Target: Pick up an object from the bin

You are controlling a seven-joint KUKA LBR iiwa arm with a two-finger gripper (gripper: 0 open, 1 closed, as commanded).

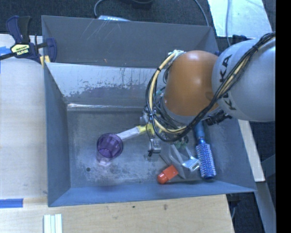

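Five small things lie loose in the grey bin [136, 196], and I will use the purple cup [109, 146] as my marker. It lies tipped over on the bin floor, so I think it was just dropped in.

A pale stick [130, 133] with a yellow tip reaches up and to the right from the cup. I cannot tell if the two are touching. Far to the right of the cup lies a blue brush [206, 161], close to the bin wall. A clear packet [180, 158] sits between the cup and the brush, nearer the brush. An orange thing [168, 174] lies to the lower right of the cup, near the front wall.

The claw [153, 147] hangs right of the cup, just by the stick's yellow tip. The arm's round orange cover [189, 84] and its yellow and black cables [157, 79] hide much of it. I cannot tell how wide the claw is open, or if it has hold of anything.

The stick is the nearest thing to the claw, so I guess that is the one to pick up. The arm bends down from the right, likely so the claw can point at the floor.
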